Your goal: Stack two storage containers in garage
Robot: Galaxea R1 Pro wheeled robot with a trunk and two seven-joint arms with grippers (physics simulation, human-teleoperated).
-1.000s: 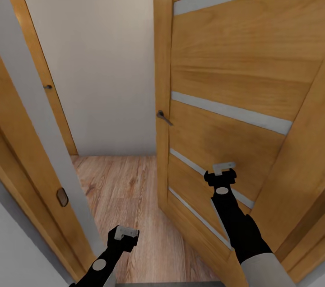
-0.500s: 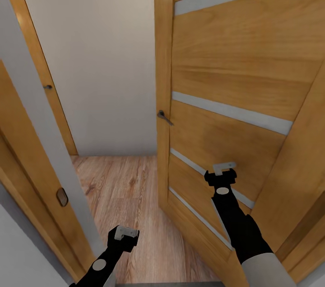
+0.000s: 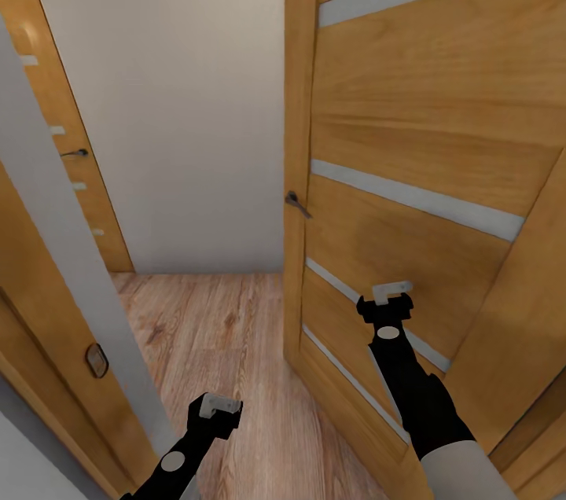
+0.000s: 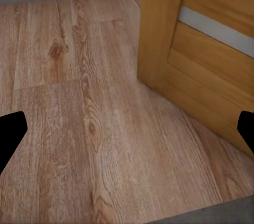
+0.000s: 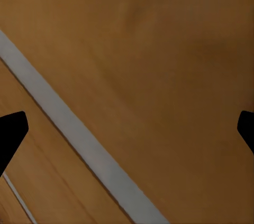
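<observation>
The whole head view had shifted since half a second before: the open wooden panel door [image 3: 424,170] and its lever handle [image 3: 297,204] sat a little further right, and more of the second door [image 3: 67,170] on the far left wall had come into sight, with its own handle [image 3: 75,153]. Both arms kept the same place in the view, so this read as the base turning or rolling through the doorway, not as any arm move. The left gripper [image 3: 218,405] hung low over the light wood-plank floor [image 3: 228,343], its fingers spread wide and empty, as the left wrist view confirmed with bare planks between the dark fingertips [image 4: 10,134]. The right gripper [image 3: 389,292] was raised close to the door panel, likewise parted and holding nothing, the right wrist view showing the door's pale inlay strip [image 5: 74,139] between its tips. No storage container was in sight at this moment, so the robot appeared to be in transit between rooms, most likely with a container yet to be fetched.
</observation>
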